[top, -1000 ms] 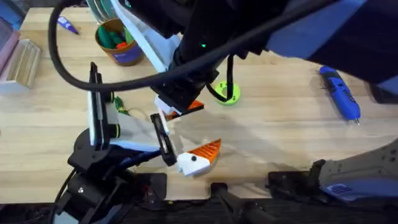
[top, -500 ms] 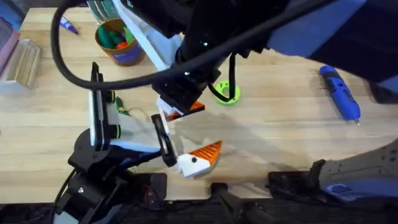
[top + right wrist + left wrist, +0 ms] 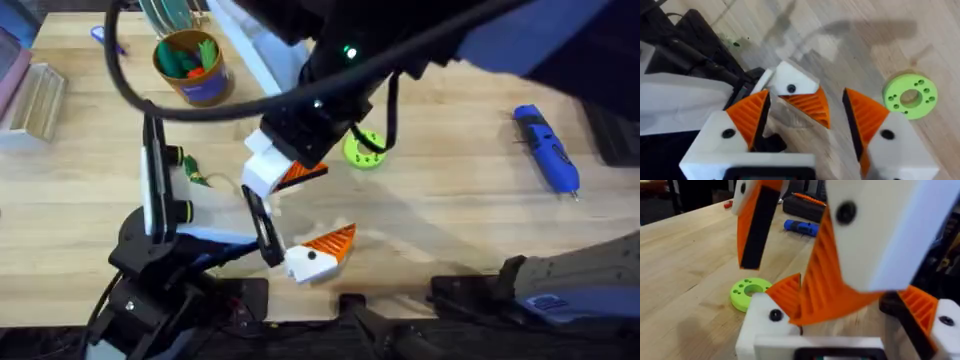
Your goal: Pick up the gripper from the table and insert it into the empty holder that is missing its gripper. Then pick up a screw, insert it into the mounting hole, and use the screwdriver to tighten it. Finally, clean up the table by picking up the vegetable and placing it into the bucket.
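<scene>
Shifted up and right since a second ago, my right gripper (image 3: 285, 170) hangs overhead above the left gripper (image 3: 315, 255). From the left wrist, its jaws stand apart. From the right wrist, the holder's (image 3: 792, 82) orange gripper (image 3: 807, 105) looks seated; I judge the screw comes next.

I work in a robotics lab or workshop: my arms are bolted to a pale wooden table (image 3: 470, 210) trailing black cables (image 3: 110, 70), with a blue powered screwdriver (image 3: 546, 148) lying far from my grippers.
</scene>
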Controlling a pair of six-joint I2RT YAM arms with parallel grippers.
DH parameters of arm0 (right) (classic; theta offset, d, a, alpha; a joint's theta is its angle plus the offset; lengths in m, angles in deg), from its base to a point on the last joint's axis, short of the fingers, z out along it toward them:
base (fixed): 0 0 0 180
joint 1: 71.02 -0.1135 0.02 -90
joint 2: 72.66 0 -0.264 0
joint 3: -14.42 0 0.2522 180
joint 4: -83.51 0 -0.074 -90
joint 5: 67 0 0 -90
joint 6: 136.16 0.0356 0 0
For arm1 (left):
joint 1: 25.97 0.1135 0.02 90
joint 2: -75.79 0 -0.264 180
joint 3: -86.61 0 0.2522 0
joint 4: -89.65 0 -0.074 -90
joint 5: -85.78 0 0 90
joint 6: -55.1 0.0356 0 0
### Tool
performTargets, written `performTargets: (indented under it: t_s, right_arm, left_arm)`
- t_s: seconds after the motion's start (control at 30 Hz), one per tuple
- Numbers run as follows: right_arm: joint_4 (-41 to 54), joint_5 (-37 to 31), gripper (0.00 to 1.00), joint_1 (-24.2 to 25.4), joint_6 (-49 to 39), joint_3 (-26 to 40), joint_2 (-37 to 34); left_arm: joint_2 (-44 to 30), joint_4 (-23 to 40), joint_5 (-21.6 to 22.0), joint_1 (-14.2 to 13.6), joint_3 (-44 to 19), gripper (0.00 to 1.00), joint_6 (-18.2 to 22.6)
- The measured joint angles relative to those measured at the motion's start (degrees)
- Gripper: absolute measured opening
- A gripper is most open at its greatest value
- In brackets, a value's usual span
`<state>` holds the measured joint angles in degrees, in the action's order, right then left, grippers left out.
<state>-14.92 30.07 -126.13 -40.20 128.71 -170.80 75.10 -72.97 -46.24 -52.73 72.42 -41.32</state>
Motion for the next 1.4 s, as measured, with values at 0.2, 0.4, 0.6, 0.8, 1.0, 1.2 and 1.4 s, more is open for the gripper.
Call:
performTargets:
  t_s: [0.2,0.4,0.6,0.8,1.0,1.2,1.4]
  right_arm:
    - [0.04,0.1,0.882,4.21,0.0,0.0,4.23]
    - [1.23,1.96,0.884,11.43,-0.02,-0.27,11.5]
    - [0.72,4.19,0.885,18.37,0.0,-8.81,20.46]
    - [-0.51,10.18,0.885,25.96,-0.67,-22.24,30.97]
    - [-0.19,19.92,0.887,29.94,-5.35,-29.91,41.11]
    - [0.36,24.44,0.89,30.18,-7.65,-30.21,44.55]
    - [3.11,29.27,0.892,30.18,-11.35,-30.25,44.16]
  left_arm:
    - [0.0,0.0,0.0,0.0,0.0,0.987,0.03]
    - [0.0,0.0,0.0,0.0,0.0,0.987,0.03]
    - [0.0,0.0,0.0,0.0,0.0,0.986,0.05]
    - [0.0,0.0,0.0,0.0,0.0,0.986,0.19]
    - [0.01,0.0,0.0,0.0,0.0,0.988,0.19]
    - [0.0,0.0,0.0,0.0,0.0,0.988,0.19]
    - [0.0,0.0,0.0,0.0,0.0,0.99,0.21]
